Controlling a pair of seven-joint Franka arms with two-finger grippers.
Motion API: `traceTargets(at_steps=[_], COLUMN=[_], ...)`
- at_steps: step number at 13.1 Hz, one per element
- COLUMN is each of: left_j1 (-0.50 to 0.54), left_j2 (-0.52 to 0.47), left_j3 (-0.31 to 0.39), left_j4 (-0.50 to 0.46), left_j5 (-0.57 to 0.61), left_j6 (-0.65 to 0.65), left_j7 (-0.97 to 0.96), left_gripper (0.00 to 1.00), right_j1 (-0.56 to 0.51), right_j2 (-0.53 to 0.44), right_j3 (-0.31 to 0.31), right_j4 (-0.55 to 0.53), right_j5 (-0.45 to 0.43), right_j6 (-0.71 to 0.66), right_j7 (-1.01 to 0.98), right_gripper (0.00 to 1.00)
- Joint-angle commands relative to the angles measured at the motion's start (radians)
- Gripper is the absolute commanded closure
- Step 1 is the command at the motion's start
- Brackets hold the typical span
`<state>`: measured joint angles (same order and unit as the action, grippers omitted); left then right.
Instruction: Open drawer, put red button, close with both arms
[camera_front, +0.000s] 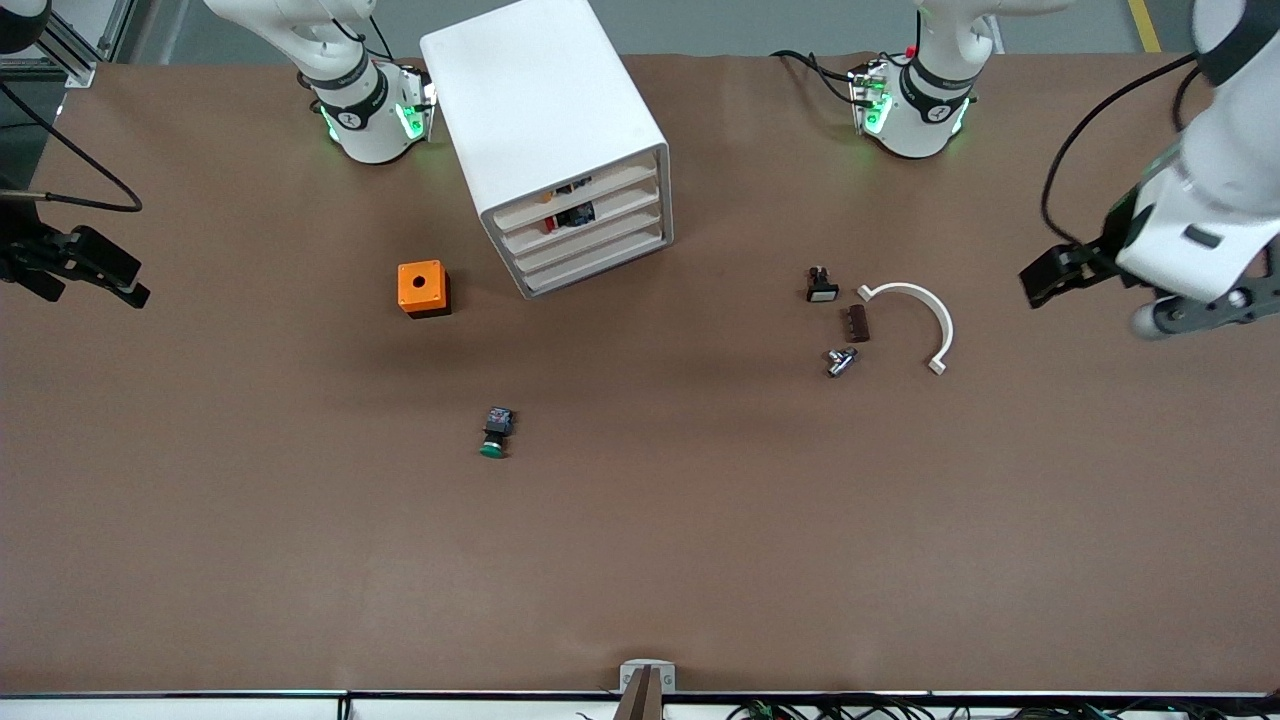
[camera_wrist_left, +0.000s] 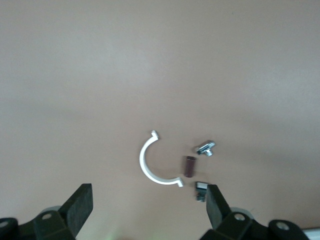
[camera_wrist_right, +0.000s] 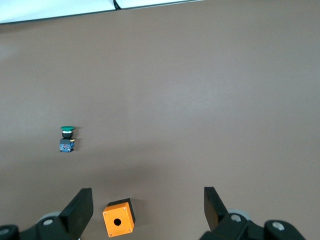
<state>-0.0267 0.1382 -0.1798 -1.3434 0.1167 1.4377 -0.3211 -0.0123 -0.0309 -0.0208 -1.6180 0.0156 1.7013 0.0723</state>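
While both arms hang back at the ends of the table, the white cabinet stands between their bases with its three drawer fronts turned toward the front camera. The second drawer from the top looks flush with the others, and through its slot I can make out the red button, a spot of red beside a dark block, lying inside.

The left gripper hovers over the left arm's end of the table, fingers spread wide with nothing between them, well apart from the cabinet. Its wrist view looks down on a white half-ring clip, a small brown block, a little metal fitting and a black part with a white face.

The right gripper hangs over the right arm's end of the table, also spread and empty, well away from the drawer. Below it, in its wrist view, sit the orange box with a hole and the green-capped button. On the table the orange box lies just beside the cabinet toward the right arm's end, and the green button is nearer the front camera than the box.
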Motion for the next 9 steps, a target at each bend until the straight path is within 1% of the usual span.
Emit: traceTargets(at_steps=[1,2,3,4,5,6,7,8,9], left_j1=[0.039,0.044,0.044,0.045,0.051,0.051,0.044,0.019,-0.011], left_j2=[-0.046,-0.048,-0.048,-0.048,-0.049,-0.052,-0.063,-0.078,-0.091], left_j3=[-0.009,-0.009,-0.007,-0.007,-0.007,-0.006,0.009,0.041,0.089], left_j4=[-0.028,-0.028,-0.028,-0.028,-0.028,-0.03,-0.034,-0.045,-0.055], left_j5=[0.017,0.017,0.017,0.012,0.006,0.003,0.004,0.004,0.003], left_j6=[-0.006,-0.006,-0.006,-0.006,-0.006,-0.006,-0.006,-0.006,-0.008], left_j7=[0.127,0.135,0.137,0.139,0.139,0.139,0.161,0.204,0.235], left_gripper=[0.0,0.0,0.0,0.0,0.0,0.0,0.0,0.0,0.0], right_j1=[-0.018,-0.018,-0.018,-0.018,-0.018,-0.018,-0.018,-0.018,-0.018], right_j2=[-0.007,-0.007,-0.007,-0.007,-0.007,-0.007,-0.007,-0.007,-0.007], right_j3=[0.018,0.019,0.019,0.019,0.019,0.019,0.019,0.019,0.019], right_j4=[0.009,0.009,0.009,0.009,0.009,0.009,0.007,0.007,0.007], right_j5=[-0.017,-0.017,-0.019,-0.019,-0.019,-0.017,-0.017,-0.017,-0.017], right_j6=[-0.026,-0.031,-0.031,-0.035,-0.046,-0.055,-0.061,-0.075,-0.087], right_j7=[-0.012,-0.012,-0.012,-0.012,-0.011,-0.011,-0.009,-0.009,-0.008], right_gripper=[0.55,0.69,0.69,0.59,0.34,0.14,0.0,0.0,0.0])
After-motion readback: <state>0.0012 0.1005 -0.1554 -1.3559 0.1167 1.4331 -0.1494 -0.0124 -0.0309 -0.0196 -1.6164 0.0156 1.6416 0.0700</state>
